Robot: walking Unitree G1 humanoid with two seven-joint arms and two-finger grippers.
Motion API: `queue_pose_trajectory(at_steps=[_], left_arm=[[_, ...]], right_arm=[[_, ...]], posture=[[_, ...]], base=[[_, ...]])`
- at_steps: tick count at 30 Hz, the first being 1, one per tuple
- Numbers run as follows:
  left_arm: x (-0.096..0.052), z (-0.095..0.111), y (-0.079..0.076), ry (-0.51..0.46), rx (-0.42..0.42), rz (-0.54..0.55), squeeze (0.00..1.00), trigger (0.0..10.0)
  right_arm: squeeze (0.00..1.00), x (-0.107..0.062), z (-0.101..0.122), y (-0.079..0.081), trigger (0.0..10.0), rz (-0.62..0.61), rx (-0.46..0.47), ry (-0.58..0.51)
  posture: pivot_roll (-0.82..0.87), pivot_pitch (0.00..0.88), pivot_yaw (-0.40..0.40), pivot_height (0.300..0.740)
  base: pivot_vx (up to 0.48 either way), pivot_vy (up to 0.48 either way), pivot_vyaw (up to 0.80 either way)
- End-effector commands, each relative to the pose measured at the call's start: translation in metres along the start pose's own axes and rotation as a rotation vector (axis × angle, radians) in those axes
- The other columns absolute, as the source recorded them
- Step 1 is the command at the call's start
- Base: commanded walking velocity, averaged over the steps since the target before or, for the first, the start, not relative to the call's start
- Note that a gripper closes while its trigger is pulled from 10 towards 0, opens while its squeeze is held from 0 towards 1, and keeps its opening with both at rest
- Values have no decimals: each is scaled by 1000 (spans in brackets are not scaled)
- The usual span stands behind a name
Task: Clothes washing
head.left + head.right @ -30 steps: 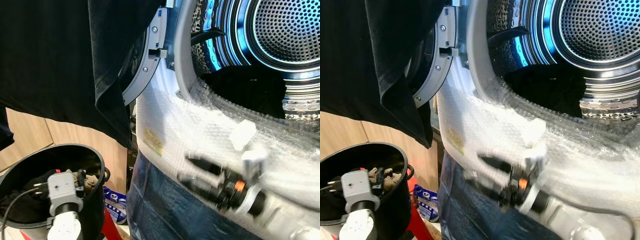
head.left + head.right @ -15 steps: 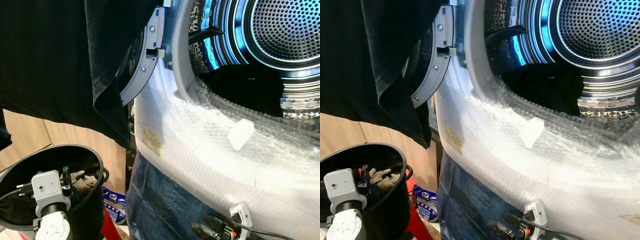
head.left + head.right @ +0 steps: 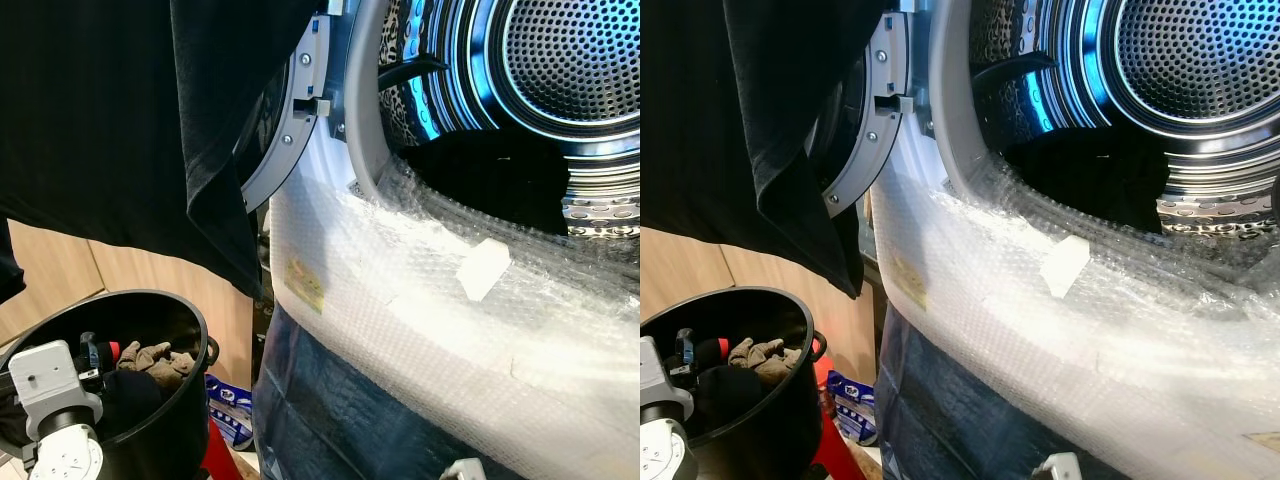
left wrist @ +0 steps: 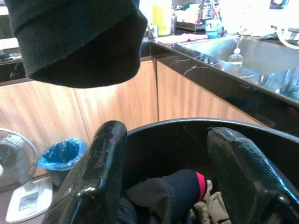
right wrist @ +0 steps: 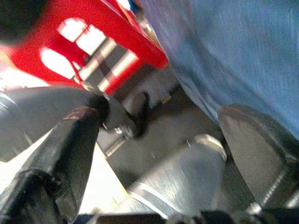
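Observation:
The washer's drum (image 3: 570, 60) stands open with dark clothes (image 3: 480, 170) lying at its mouth. A large black garment (image 3: 120, 130) hangs over the open door (image 3: 290, 120). At lower left a black bucket (image 3: 190, 320) holds a black piece with a red band (image 4: 187, 184) and a brown cloth (image 3: 160, 358). My left gripper (image 4: 168, 135) is open just over the bucket, its fingers on either side of the black piece. My right gripper (image 5: 161, 126) is open, low in front of the machine, pointing at the floor.
Bubble wrap (image 3: 400, 290) and blue film (image 3: 330, 400) cover the machine's front. A red stool (image 5: 93, 42) and a blue packet (image 3: 232, 400) sit beside the bucket. Wooden cabinets (image 3: 60, 265) stand behind, with a fan (image 4: 14, 158) and a blue-lined bin (image 4: 60, 156) on the floor.
My right arm has dropped from in front of the bubble wrap down below the picture's edge. My left arm has risen slightly and moved leftwards at the bucket.

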State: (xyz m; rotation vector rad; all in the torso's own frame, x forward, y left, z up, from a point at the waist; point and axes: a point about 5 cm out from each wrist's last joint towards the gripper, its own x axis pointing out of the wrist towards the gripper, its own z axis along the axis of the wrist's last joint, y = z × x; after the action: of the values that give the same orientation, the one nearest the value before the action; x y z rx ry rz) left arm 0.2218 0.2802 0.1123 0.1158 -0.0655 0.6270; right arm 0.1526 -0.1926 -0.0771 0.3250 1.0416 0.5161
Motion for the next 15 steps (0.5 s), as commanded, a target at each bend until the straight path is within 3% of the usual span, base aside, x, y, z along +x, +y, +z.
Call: queue_pose_trajectory(at_steps=[1, 4, 7, 8, 13, 14, 15], left_arm=[[1, 1, 2, 13, -21, 1, 0, 10000], [4, 5, 6, 13, -49, 22, 0, 10000], [7, 7, 7, 16, -69, 26, 0, 10000], [8, 6, 7, 28, -86, 23, 0, 10000], [11, 2, 6, 65, -133, 18, 0, 10000], [12, -6, 0, 136, -166, -42, 1000, 10000], [12, -6, 0, 136, -166, -42, 1000, 10000]], right_arm=[[0, 1, -6, -9, 10000, -144, -107, 96], [0, 5, -15, -9, 10000, -234, -208, 187], [0, 10, -20, -4, 10000, -234, -206, 230], [1000, 11, -25, -2, 10000, -241, -222, 264], [1000, 9, -38, -5, 10000, -328, -265, 357], [596, 5, -45, -11, 10000, -422, -346, 430], [596, 5, -45, -11, 10000, -422, -346, 430]], posture=[[113, 0, -65, 740], [119, 0, -66, 740], [121, 0, -64, 740], [120, 0, -60, 740], [123, 0, -63, 740], [126, 0, -61, 740], [126, 0, -61, 740]], base=[[0, 0, 0], [0, 0, 0], [0, 0, 0], [0, 0, 0], [0, 0, 0], [0, 0, 0], [0, 0, 0]])
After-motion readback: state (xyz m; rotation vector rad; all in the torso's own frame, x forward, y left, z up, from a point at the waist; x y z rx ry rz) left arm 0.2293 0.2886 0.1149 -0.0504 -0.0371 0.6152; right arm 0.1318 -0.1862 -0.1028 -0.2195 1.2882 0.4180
